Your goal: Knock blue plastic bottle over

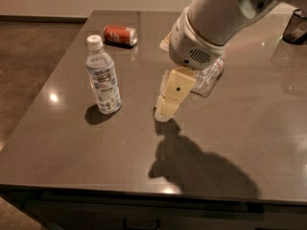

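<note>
The blue plastic bottle point(102, 75) stands upright on the left part of the dark table point(96, 143). It has a white cap and a blue-and-white label. My gripper point(165, 113) hangs from the white arm in the middle of the view. Its cream tip is well above the table, to the right of the bottle and clear of it by roughly a bottle's width.
A red soda can point(120, 35) lies on its side behind the bottle. A smaller clear bottle point(209, 78) lies on the table, partly hidden behind my arm. A dark cup point(296, 27) stands at the far right. The table's front edge runs along the bottom.
</note>
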